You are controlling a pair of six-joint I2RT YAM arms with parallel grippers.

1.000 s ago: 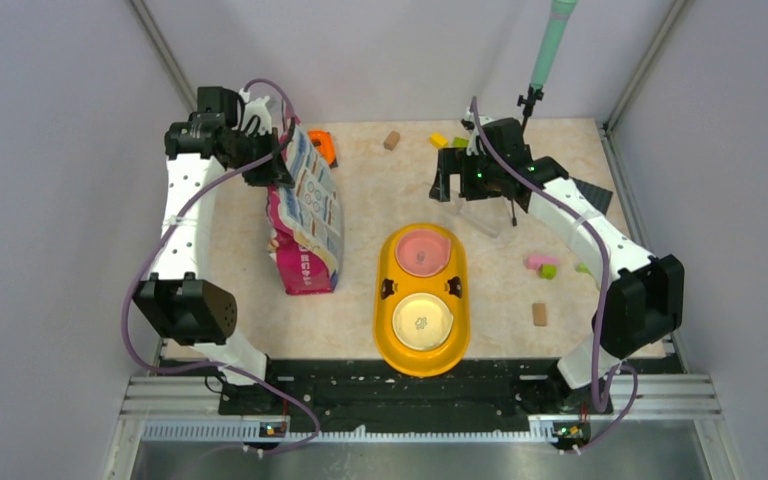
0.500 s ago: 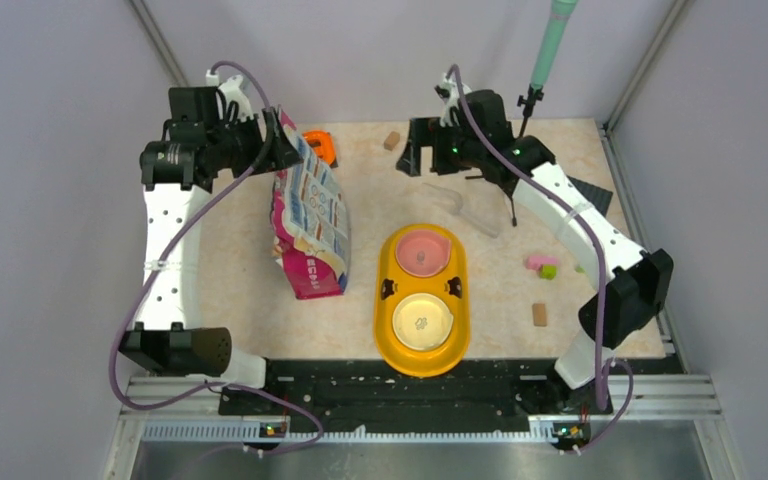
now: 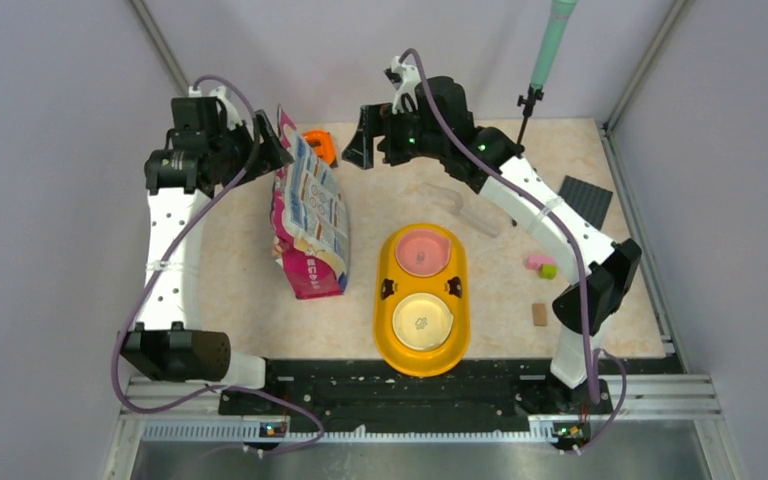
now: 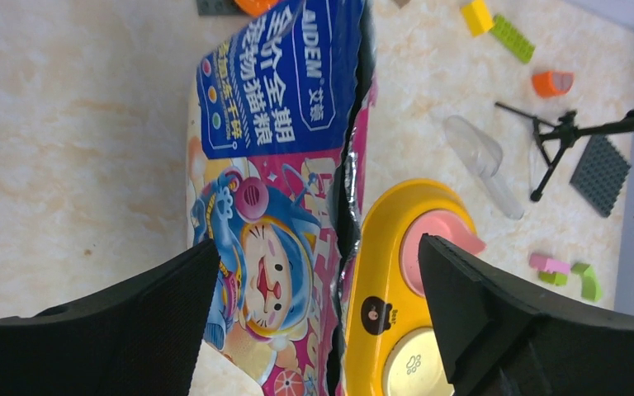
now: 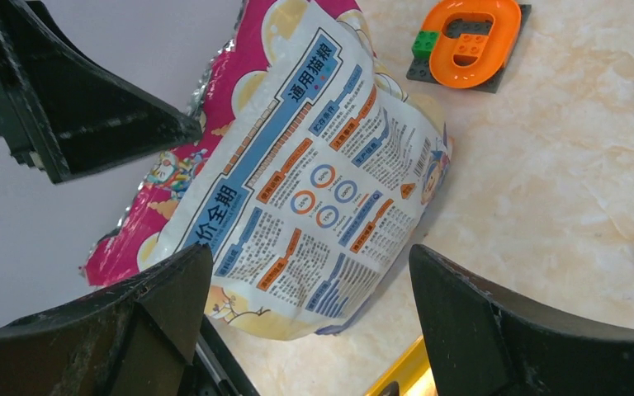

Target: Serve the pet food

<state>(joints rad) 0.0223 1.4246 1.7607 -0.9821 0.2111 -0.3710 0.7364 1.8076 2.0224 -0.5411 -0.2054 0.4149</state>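
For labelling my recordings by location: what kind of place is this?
Probably a robot test cell in a laboratory, not a home: plain grey panels enclose a small table, two robot arms stand by a metal rail, and toy bricks lie near a yellow pet feeder.

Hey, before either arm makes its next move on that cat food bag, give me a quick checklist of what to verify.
1. Is the left gripper open: ok, jaws apart near the top of the glossy magenta-and-blue cat food bag.
2. Is the right gripper open: ok, jaws apart, facing the bag's printed side.
3. Bag upright: ok, standing left of the yellow double-bowl feeder.
4. Round pink bowl and round cream bowl free: ok, no kibble in either.
5. Kibble inside the bag: cannot tell, interior hidden.
6. Clear plastic scoop free: ok, lying on the table beyond the feeder.
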